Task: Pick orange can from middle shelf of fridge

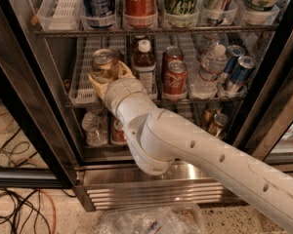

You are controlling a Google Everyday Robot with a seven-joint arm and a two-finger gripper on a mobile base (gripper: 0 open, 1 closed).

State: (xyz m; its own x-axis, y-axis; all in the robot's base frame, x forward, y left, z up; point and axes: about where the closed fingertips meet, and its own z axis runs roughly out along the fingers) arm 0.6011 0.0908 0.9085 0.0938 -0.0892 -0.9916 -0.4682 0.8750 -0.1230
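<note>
The orange can (104, 63) is a copper-coloured can with a silver top, at the front left of the middle shelf (81, 90), over a white slotted lane tray. My gripper (110, 75) reaches into the open fridge (151, 194) and is shut on the can. Its yellowish fingers (95, 80) hug the can's lower half from both sides, and the can leans slightly. My white arm (195, 147) runs from the lower right up to the shelf and hides part of the lower shelf.
A brown bottle (144, 65) stands right beside the gripper. Further right are two red Coca-Cola cans (174, 77), a water bottle (210, 71) and blue-and-silver cans (239, 71). The upper rack (151, 31) is just above. Cables (14, 204) lie on the floor at left.
</note>
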